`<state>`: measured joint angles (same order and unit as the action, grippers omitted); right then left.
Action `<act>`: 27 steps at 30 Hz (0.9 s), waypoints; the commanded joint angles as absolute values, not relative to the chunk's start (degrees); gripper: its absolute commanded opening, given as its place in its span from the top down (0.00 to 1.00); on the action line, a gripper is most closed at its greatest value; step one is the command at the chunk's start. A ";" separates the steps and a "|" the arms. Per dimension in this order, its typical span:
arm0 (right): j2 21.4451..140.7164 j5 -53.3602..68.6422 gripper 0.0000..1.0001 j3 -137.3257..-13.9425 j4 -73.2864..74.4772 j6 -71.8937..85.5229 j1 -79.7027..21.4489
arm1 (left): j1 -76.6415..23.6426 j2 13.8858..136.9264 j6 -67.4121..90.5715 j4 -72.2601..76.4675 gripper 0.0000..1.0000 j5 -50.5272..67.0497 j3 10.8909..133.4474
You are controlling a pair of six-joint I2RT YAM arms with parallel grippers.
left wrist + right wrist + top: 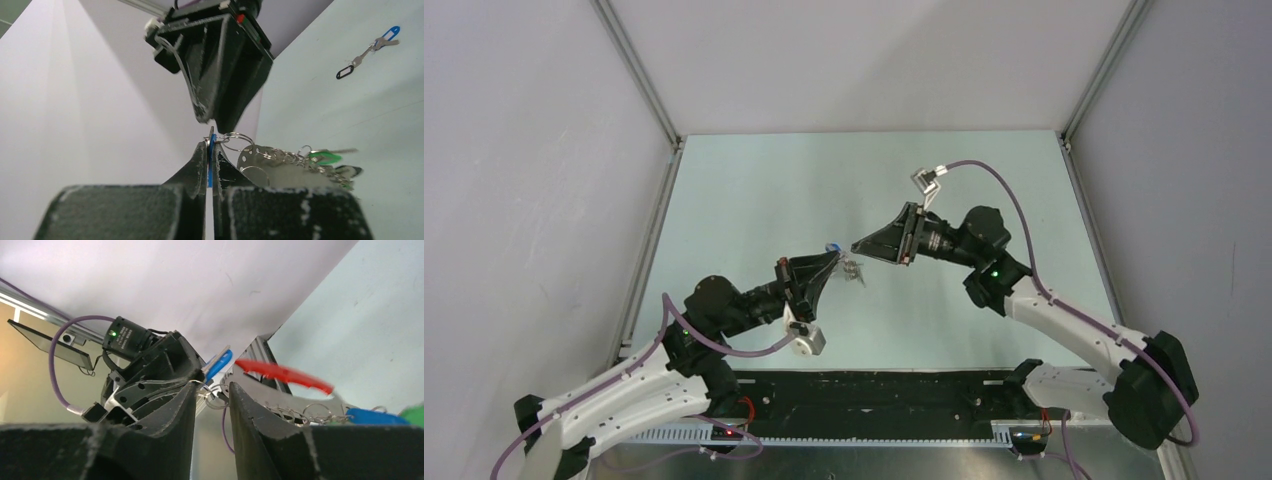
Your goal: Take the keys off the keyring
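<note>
Keys hang from raised left hand.

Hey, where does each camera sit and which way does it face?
Top external: high behind the robot, facing down at the table; left gripper, right gripper show.
Left wrist: looks along its shut fingers, pinching a blue-capped key, toward the right gripper.
Right wrist: looks between its parted fingers at the keyring and left gripper.
Wrist views share that key.

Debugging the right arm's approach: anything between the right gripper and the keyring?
Nothing visible does. The right gripper stands open, with the thin wire end of the keyring just beyond its fingertips. Right beside it, the left gripper pinches a blue-capped key.
</note>
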<state>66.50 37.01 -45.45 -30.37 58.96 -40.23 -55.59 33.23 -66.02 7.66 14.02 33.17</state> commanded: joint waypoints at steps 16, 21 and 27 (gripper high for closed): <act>55.96 32.70 0.56 -47.89 -17.99 -3.02 -44.61 | -55.85 31.14 -65.11 10.20 1.00 19.15 34.54; 57.58 36.00 0.56 -47.98 -21.08 -6.31 -46.11 | -55.80 30.69 -64.53 10.03 1.00 20.72 34.68; 58.92 41.60 0.56 -47.98 -22.00 -9.16 -47.96 | -55.88 30.51 -64.29 9.58 1.00 21.72 34.99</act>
